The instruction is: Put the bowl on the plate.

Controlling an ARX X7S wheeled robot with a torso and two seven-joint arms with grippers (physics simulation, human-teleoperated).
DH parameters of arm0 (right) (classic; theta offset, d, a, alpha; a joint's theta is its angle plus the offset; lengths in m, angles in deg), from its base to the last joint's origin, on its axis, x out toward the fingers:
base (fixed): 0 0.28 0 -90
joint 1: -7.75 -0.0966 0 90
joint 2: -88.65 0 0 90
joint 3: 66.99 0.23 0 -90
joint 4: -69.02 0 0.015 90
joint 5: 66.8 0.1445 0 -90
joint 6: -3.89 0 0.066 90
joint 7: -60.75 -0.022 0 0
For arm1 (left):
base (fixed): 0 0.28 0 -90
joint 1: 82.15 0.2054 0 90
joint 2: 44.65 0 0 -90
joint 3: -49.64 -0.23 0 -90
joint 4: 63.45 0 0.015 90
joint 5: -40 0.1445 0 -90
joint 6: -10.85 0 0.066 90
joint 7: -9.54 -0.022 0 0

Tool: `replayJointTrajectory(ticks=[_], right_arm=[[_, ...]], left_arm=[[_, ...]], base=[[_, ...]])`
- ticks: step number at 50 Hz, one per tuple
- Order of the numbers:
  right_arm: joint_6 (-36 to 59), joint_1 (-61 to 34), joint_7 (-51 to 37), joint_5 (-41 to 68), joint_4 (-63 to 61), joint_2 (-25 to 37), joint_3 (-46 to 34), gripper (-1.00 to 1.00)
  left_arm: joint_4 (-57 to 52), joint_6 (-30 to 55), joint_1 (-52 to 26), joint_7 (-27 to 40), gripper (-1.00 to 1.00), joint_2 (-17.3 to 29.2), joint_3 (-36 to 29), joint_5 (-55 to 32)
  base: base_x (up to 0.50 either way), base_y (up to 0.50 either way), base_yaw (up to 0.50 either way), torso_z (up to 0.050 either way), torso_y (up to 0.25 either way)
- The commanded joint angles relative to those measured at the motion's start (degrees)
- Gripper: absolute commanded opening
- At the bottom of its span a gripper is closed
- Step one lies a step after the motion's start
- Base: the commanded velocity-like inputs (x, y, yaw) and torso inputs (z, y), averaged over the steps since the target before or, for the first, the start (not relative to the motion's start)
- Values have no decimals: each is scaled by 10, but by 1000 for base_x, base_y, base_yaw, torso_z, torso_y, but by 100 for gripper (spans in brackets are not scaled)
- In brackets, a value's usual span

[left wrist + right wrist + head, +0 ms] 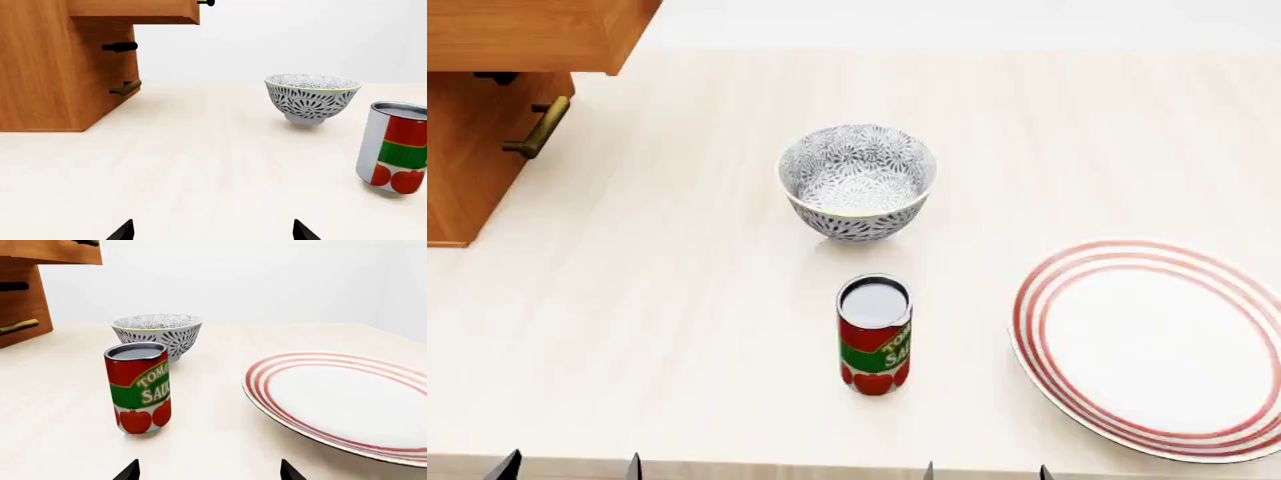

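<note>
The bowl [857,181] is small and deep, white with a dense grey-black floral pattern, and stands upright mid-table; it also shows as bowl [312,97] and bowl [158,335]. The plate [1158,345], wide and white with red rings, lies flat at the right near the front edge, also seen as plate [347,400]. My left gripper [567,466] sits at the near edge, open and empty, its tips far apart as left gripper [213,231]. My right gripper [988,470] is likewise open and empty, also right gripper [208,471]. Both are well short of the bowl.
A red tomato-sauce can [874,335] stands upright between the bowl and the near edge, left of the plate. A wooden cabinet [487,90] with drawer handles occupies the far left corner. The pale tabletop [667,300] stretches between them.
</note>
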Motion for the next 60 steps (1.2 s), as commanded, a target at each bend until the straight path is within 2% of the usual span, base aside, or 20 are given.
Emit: replayJointTrajectory(ticks=[1, 15, 34, 60], right_arm=[[-2, -1, -14, -1, 1, 10, -15, 100], [44, -12, -48, 21, -16, 30, -35, 100], [159, -41, -101, 10, -109, 57, -30, 100], [157, -39, -107, 49, -157, 80, -15, 100]], left_arm=[[7, -8, -1, 8, 100, 10, -12, -8], [9, -16, -3, 26, 100, 32, -38, -27], [-19, -15, -18, 54, 100, 50, -39, -40], [-24, -15, -32, 70, 100, 67, -59, -52]], base=[[0, 0, 0, 0, 0], [0, 0, 0, 0, 0], [0, 0, 0, 0, 0], [7, 0, 0, 0, 0]])
